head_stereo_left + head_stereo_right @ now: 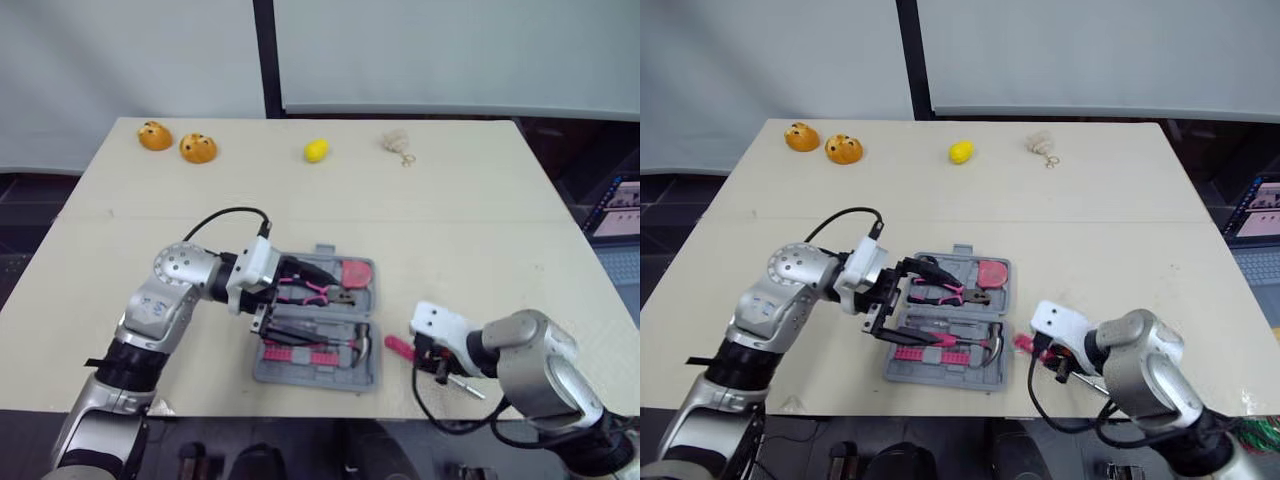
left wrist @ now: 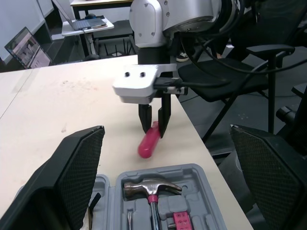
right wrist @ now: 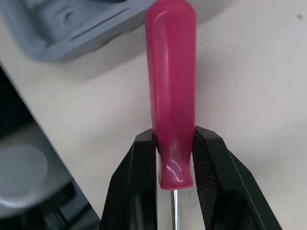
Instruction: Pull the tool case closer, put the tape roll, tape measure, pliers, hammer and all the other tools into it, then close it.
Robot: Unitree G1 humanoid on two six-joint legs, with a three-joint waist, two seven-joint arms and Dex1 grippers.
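- Right claw [image 3: 175, 136] is clenched on the pink screwdriver [image 3: 170, 72], gripping the handle at the end where the metal shaft comes out.
- The screwdriver lies low on the counter [image 1: 450, 200], near its front edge. Its long axis runs from the claw toward the case: butt of the handle leading, shaft trailing back under the wrist.
- The tool case [image 1: 320, 345] sits open just to the robot's left of that claw, its right rim close by the handle's butt.
- That makes it a short carry leftward along the tool's own axis, and my read is that the right arm is the one to make it.
- Inside the case, the hammer [image 2: 151, 189] lies in the near tray and the pliers [image 1: 315, 292] in the far half.
- Left claw [image 1: 912, 303] hangs over the case's left side, fingers spread wide, holding nothing.
- It could get in the way if the screwdriver's slot lies over there.
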